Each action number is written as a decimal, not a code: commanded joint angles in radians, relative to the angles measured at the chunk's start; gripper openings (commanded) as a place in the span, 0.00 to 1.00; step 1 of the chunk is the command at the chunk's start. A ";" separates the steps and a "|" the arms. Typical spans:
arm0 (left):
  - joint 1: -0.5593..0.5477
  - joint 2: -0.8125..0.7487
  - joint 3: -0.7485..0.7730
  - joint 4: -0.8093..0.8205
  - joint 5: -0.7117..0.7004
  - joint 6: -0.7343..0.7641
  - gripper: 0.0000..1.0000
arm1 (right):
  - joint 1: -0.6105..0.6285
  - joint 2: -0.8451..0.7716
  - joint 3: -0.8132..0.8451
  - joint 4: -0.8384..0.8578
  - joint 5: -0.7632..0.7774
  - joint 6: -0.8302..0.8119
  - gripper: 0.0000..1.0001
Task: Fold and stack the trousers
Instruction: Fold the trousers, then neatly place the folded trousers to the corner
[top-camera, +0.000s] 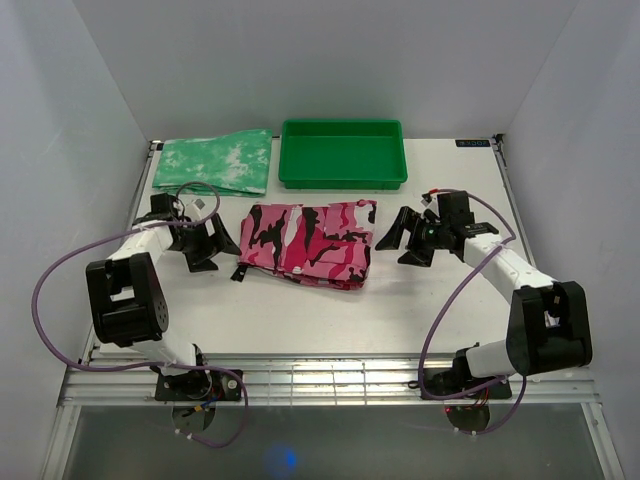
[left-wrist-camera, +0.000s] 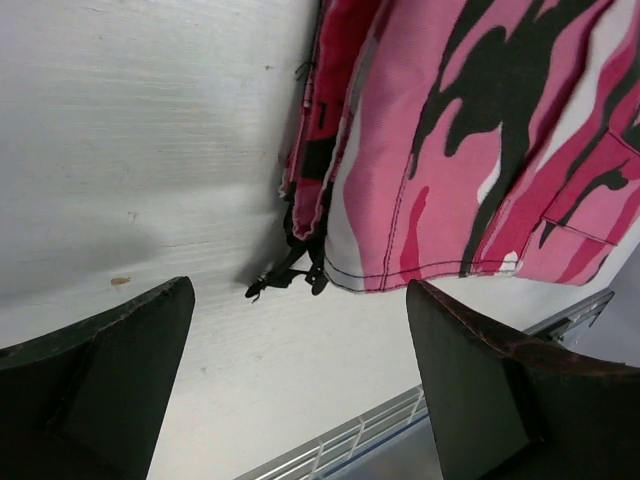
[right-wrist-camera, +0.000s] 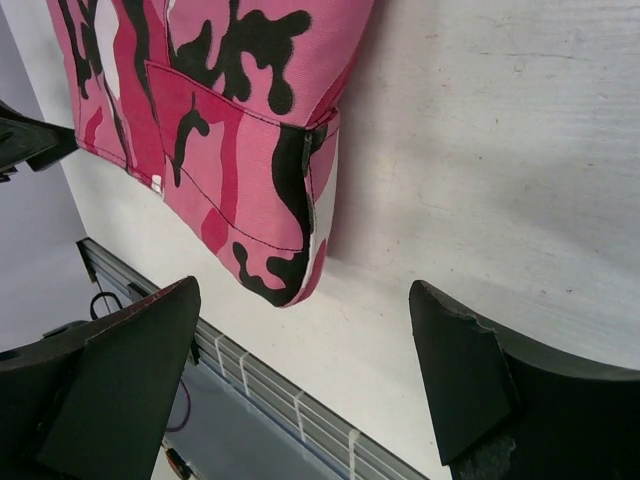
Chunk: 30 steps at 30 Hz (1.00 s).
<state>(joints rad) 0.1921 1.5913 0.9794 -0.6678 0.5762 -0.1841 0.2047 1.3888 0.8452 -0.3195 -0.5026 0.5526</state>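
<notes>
We hold both arms low, elbows bent inward, our left gripper (top-camera: 218, 250) and right gripper (top-camera: 398, 248) each spread wide and empty

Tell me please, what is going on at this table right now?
Two robot arms are folding the pink camouflage trousers, which lie folded in the middle of the table. The left fingers and the right fingers stand open at either side of them, holding nothing. A folded green-and-white cloth and a green tray lie behind.

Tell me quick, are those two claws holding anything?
Left gripper: open, holding nothing.
Right gripper: open, holding nothing.
Between them lie the folded pink, white and black camouflage cloth trousers.
</notes>
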 joint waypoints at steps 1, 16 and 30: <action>-0.014 -0.048 -0.022 0.091 -0.074 -0.070 0.98 | 0.013 0.010 -0.011 0.013 0.010 0.061 0.90; -0.123 0.015 -0.093 0.257 -0.148 -0.247 0.98 | 0.188 0.102 -0.146 0.238 0.082 0.145 0.90; -0.230 0.197 -0.090 0.290 -0.300 -0.341 0.69 | 0.242 0.219 -0.086 0.284 0.107 0.170 0.91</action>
<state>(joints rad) -0.0170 1.6928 0.9234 -0.3538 0.3923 -0.5179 0.4324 1.5734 0.7410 -0.0532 -0.4309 0.7162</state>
